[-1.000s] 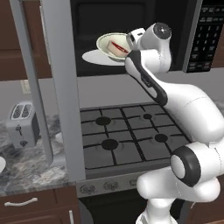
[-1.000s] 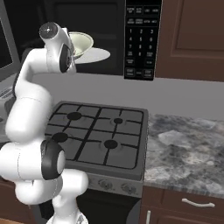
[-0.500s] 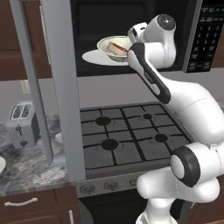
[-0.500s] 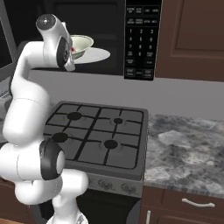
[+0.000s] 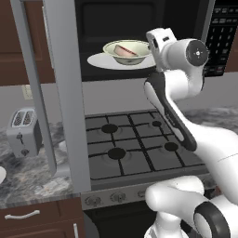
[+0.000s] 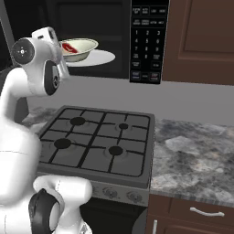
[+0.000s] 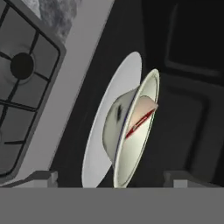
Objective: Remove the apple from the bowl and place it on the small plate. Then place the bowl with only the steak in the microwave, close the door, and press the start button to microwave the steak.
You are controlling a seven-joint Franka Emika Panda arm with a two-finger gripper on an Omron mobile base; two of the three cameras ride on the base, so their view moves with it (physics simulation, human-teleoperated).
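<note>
The pale cream-green bowl [image 5: 125,48] sits upright on the microwave's white round tray [image 5: 102,61], inside the open oven. In it lies the steak [image 5: 124,50], a red-brown slab with a pale edge. My gripper [image 5: 151,46] is at the bowl's right rim, open. In the hand view the bowl [image 7: 131,131] and steak [image 7: 142,114] are close ahead, and the rim runs down between my spread fingertips [image 7: 43,177]. The door [image 5: 62,93] stands swung open at the left. A white sliver at the counter's left edge looks like the small plate [image 5: 1,174]. The apple is out of view.
The microwave's keypad [image 6: 147,41] is right of the opening. Below lies a black gas stove [image 5: 132,148] with several burners. A toaster [image 5: 22,131] stands on the granite counter left of the door. Brown cabinets [image 6: 201,36] are at the right.
My gripper carried the tilted bowl into the microwave, set it level on the tray and opened, letting go of the rim.
</note>
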